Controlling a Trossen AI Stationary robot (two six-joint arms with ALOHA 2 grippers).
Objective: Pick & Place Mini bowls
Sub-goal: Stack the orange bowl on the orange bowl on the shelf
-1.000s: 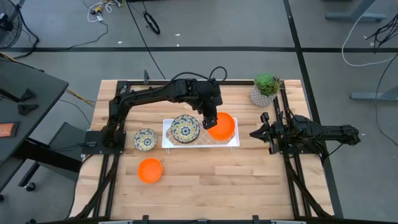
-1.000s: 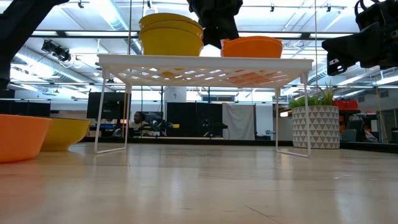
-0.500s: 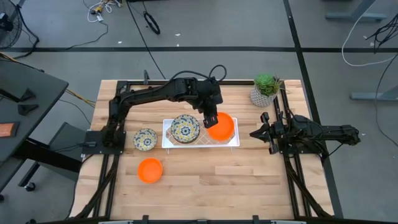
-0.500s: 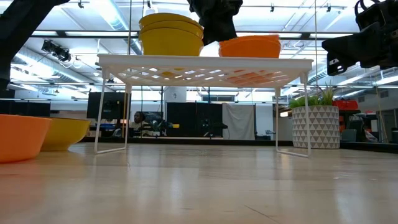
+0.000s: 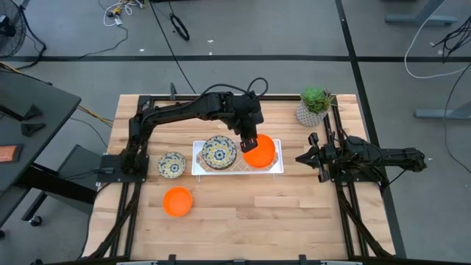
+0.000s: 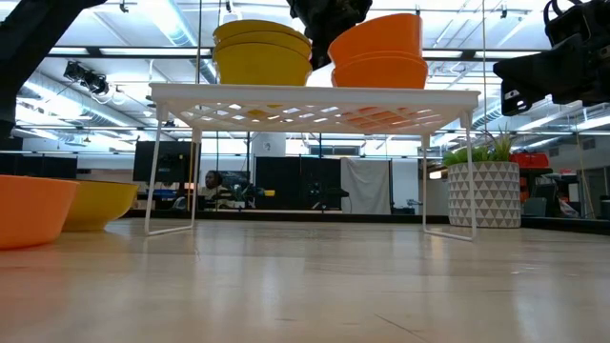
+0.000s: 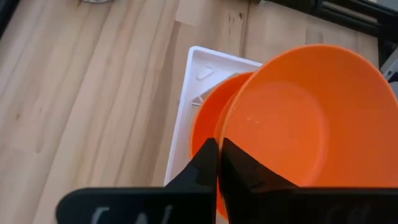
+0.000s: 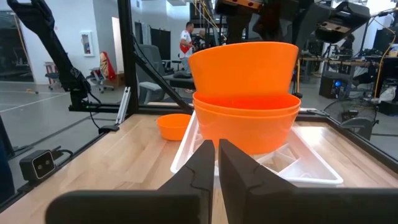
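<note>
A white wire rack (image 5: pixel 276 168) stands mid-table. On it sit stacked floral mini bowls (image 5: pixel 219 152) and two nested orange mini bowls (image 5: pixel 263 152). The upper orange bowl (image 6: pixel 381 38) is tipped in the lower one (image 6: pixel 383 72). My left gripper (image 5: pixel 249 141) is shut on the upper bowl's rim. Another floral bowl (image 5: pixel 172 163) and another orange bowl (image 5: pixel 177 201) rest on the table left of the rack. My right gripper (image 8: pixel 216 155) waits shut at the table's right edge, touching nothing. My left gripper pinches the upper orange bowl's rim (image 7: pixel 225 144) on its left side, one finger inside the bowl and one outside. The fingers slant down from the far left. The bowl is tilted, its right rim (image 6: pixel 417 17) raised and its bottom still in the lower bowl.
A potted green plant (image 5: pixel 315 105) stands at the table's far right corner. Bare wood lies in front of the rack (image 5: pixel 280 206). Black frame rails (image 5: pixel 346 213) run along both sides of the table.
My left gripper has shut on the upper orange bowl's rim without shifting place. That bowl, which lay level and nested, has tipped up out of the lower one, its right side rising; the lower bowl has stayed on the rack.
</note>
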